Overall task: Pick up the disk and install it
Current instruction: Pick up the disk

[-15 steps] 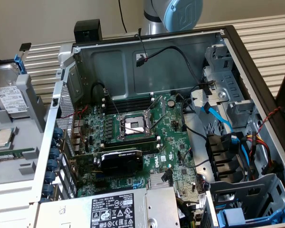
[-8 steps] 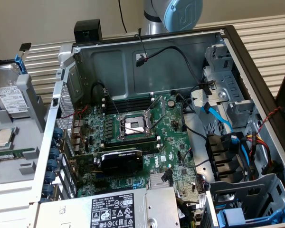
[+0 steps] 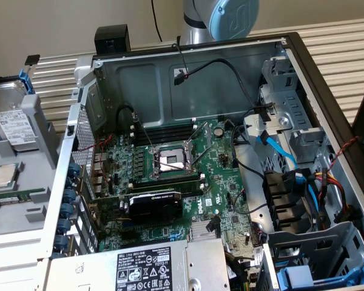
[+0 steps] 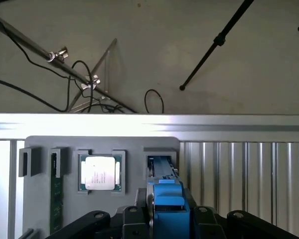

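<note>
STEP: pick up disk [image 3: 13, 126] | HAND: gripper [image 4: 168, 209] squeezes its blue edge [image 4: 168, 191] | WHERE: standing in grey tray [image 4: 129, 144], nine o'clock of computer case [image 3: 188, 79], exterior view | TIP: probably best pulled straight, slow, no wiggle

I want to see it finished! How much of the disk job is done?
Nothing done yet: the disk still stands in the grey tray beside the computer case. In hand: the wrist camera is close up to its blue carrier. Left: lifting it and installing it.
</note>
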`<state>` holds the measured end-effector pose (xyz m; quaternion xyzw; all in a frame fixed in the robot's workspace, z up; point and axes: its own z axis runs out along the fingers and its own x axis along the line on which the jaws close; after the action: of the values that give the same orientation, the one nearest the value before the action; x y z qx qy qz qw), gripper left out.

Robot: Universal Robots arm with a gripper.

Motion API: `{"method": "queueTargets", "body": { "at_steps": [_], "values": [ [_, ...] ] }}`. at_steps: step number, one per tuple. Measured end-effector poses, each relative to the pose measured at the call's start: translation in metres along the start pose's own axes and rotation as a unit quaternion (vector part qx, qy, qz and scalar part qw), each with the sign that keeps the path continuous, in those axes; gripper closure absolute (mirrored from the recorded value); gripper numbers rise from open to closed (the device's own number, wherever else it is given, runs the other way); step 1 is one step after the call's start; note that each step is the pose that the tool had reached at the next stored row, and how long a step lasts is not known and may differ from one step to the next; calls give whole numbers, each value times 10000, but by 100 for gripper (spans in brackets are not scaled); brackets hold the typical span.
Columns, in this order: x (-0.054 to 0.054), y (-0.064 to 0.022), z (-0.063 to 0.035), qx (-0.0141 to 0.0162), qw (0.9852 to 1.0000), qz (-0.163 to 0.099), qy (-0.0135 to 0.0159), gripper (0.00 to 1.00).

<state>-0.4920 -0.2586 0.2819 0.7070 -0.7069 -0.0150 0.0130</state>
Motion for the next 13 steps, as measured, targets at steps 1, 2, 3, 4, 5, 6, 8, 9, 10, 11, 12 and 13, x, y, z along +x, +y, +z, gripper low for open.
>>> {"method": "queueTargets", "body": {
  "at_steps": [1,2,3,4,5,6,8,9,10,11,12,13],
  "values": [
    [0,0,1,0,10000,-8,0,63],
    [0,0,1,-1,10000,-8,0,63],
    [0,0,2,-1,10000,-9,1,63],
    [0,0,2,-1,10000,-9,0,63],
    [0,0,3,0,10000,-3,0,63],
    [0,0,4,0,10000,11,0,63],
    [0,0,4,-1,10000,39,-1,63],
    [0,0,5,-1,10000,50,-1,63],
    [-1,0,6,-1,10000,62,-2,63],
    [-1,0,7,0,10000,63,-2,63],
    [-1,0,9,2,10000,62,-3,63],
    [-1,0,9,2,10000,54,-3,63]
  ]
}}
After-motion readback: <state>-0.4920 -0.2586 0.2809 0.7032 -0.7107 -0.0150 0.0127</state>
